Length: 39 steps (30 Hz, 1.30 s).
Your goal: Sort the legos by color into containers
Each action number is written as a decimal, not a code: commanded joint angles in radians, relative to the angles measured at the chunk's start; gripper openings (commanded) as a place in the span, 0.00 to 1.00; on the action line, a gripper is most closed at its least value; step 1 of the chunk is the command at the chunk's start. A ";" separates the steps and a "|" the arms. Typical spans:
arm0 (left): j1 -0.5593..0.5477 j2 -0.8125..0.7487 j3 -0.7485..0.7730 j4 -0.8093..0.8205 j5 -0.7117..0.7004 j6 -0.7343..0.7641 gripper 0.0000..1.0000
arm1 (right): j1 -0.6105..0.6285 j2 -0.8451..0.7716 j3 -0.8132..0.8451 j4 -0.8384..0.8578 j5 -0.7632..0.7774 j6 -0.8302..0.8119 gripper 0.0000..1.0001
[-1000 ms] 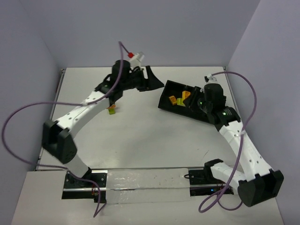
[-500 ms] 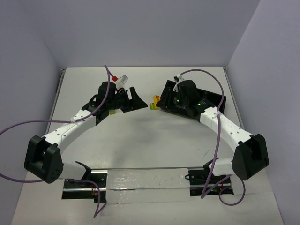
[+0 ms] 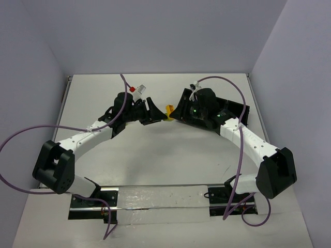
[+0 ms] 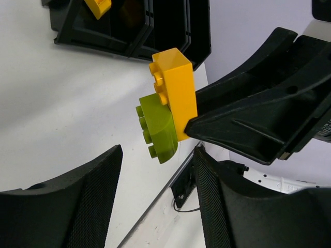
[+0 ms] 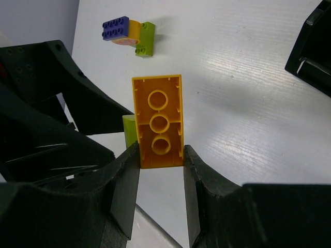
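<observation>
My right gripper [image 5: 160, 154] is shut on the orange-yellow lego [image 5: 158, 124] and holds it above the table just left of the black tray [image 3: 235, 109]. A lime green lego [image 4: 160, 129] is stuck to that yellow one's side. My left gripper [image 4: 158, 173] is open, with its fingertips just short of the green lego, facing the right gripper [image 3: 174, 111]. In the top view the left gripper [image 3: 154, 111] nearly meets the held yellow lego [image 3: 168, 109]. One yellow lego [image 4: 98, 6] lies in the tray's compartment [image 4: 129, 31].
A joined cluster of blue-purple, orange and green legos [image 5: 129, 35] lies on the table behind the left gripper. The tray's corner [image 5: 315, 46] is to the right of my right gripper. Both arms' cables arch above the table.
My right gripper came left from over the tray with the yellow and green legos. My left gripper moved right and closed in on them, jaws still open.
</observation>
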<state>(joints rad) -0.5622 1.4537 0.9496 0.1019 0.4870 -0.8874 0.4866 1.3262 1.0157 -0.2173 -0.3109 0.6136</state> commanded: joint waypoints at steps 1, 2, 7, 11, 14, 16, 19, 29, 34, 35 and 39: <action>-0.008 0.020 0.006 0.097 0.017 -0.032 0.61 | 0.009 -0.023 0.057 0.053 -0.019 0.009 0.00; -0.008 0.028 0.007 0.105 0.023 -0.037 0.60 | 0.010 -0.025 0.058 0.051 -0.020 0.008 0.00; -0.008 0.064 0.017 0.138 0.037 -0.067 0.50 | 0.012 -0.032 0.062 0.033 -0.018 -0.005 0.00; -0.007 0.086 0.029 0.152 0.040 -0.081 0.30 | 0.010 -0.036 0.057 0.030 -0.010 -0.008 0.00; -0.006 0.084 0.030 0.132 0.027 -0.077 0.03 | 0.006 -0.038 0.056 0.025 0.003 -0.010 0.00; 0.001 0.072 0.018 0.119 0.003 -0.076 0.00 | -0.003 -0.040 0.059 0.017 0.007 -0.017 0.00; 0.029 0.053 -0.020 0.109 -0.025 -0.081 0.00 | -0.043 -0.054 0.064 0.011 -0.009 -0.028 0.00; 0.064 0.032 -0.036 0.046 -0.069 -0.044 0.00 | -0.115 0.140 0.238 -0.189 0.357 -0.104 0.00; 0.063 -0.005 -0.029 -0.003 -0.092 -0.025 0.00 | -0.142 0.272 0.321 -0.197 0.446 -0.140 0.00; 0.061 -0.014 -0.028 -0.015 -0.098 -0.019 0.00 | -0.144 0.303 0.343 -0.203 0.462 -0.148 0.00; 0.041 -0.058 -0.012 -0.075 -0.147 0.018 0.00 | -0.153 0.423 0.433 -0.224 0.486 -0.171 0.04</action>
<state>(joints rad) -0.5005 1.4729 0.8879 0.0785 0.3981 -0.9247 0.3464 1.6742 1.3345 -0.4247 0.0907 0.4865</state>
